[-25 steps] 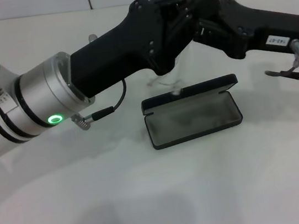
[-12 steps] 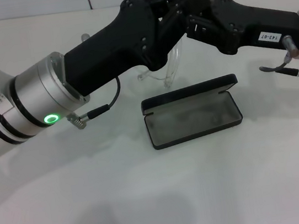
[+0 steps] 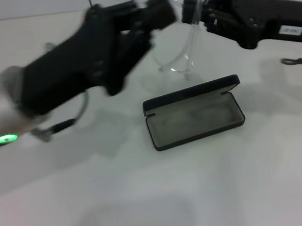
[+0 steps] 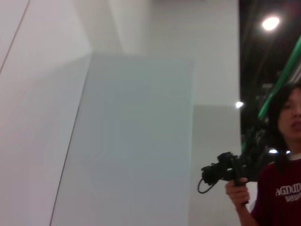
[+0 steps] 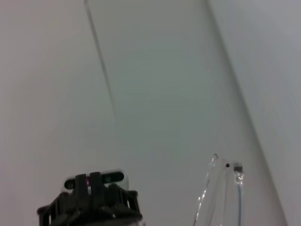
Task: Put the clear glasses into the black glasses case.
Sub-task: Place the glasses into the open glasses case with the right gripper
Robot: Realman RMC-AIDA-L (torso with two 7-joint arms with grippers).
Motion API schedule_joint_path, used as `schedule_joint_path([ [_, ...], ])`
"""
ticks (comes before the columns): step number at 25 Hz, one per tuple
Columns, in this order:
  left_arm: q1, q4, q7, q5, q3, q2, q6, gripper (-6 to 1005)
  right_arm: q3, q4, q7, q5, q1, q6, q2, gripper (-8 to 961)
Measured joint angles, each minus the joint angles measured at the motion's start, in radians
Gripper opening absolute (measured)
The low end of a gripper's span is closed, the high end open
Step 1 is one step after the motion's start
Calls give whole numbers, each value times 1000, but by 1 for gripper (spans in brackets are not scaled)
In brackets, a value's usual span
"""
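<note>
Change: the left gripper [image 3: 159, 10] has pulled back from the glasses [image 3: 186, 40] and apart from the right gripper [image 3: 193, 10]; half a second ago the two met over them.
Left gripper: clear of the glasses; nearly closed.
Right gripper: clamped on the glasses, which hang in the air above the desk's [image 3: 152, 202] far edge.
Case [image 3: 194, 118]: open, mid-desk, lid toward the far edge, nothing inside.
Meaning: handover looks done; lowering into the case remains.
Writing: white label on the right arm, unreadable; shirt lettering in the left wrist view, partly "AGNUD".

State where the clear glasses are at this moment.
In the head view the clear glasses hang in the air at the right gripper, above and behind the open black case, with the left gripper close beside them.
</note>
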Motion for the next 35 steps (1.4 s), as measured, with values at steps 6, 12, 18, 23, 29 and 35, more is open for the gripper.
schedule_joint_path([
  [6, 118, 60, -2, 55, -106, 34, 92, 58, 6, -415, 245, -181, -75, 0, -11, 97],
  [12, 206, 53, 15, 176, -184, 52, 98, 59, -56, -907, 521, -591, -75, 1, 9, 97],
  [18, 279, 44, 34, 354, -300, 35, 99, 81, -238, -1120, 908, -970, 127, -79, 8, 98],
  [23, 286, 10, 39, 420, -342, 35, 99, 113, -330, -1053, 1022, -1103, 224, -136, 12, 98],
  [29, 297, -4, 22, 445, -348, 57, 107, 130, -483, -972, 1099, -1235, 275, -149, 18, 98],
  [35, 281, -5, 18, 488, -349, 63, 107, 130, -644, -935, 1099, -1332, 291, -58, 20, 98],
])
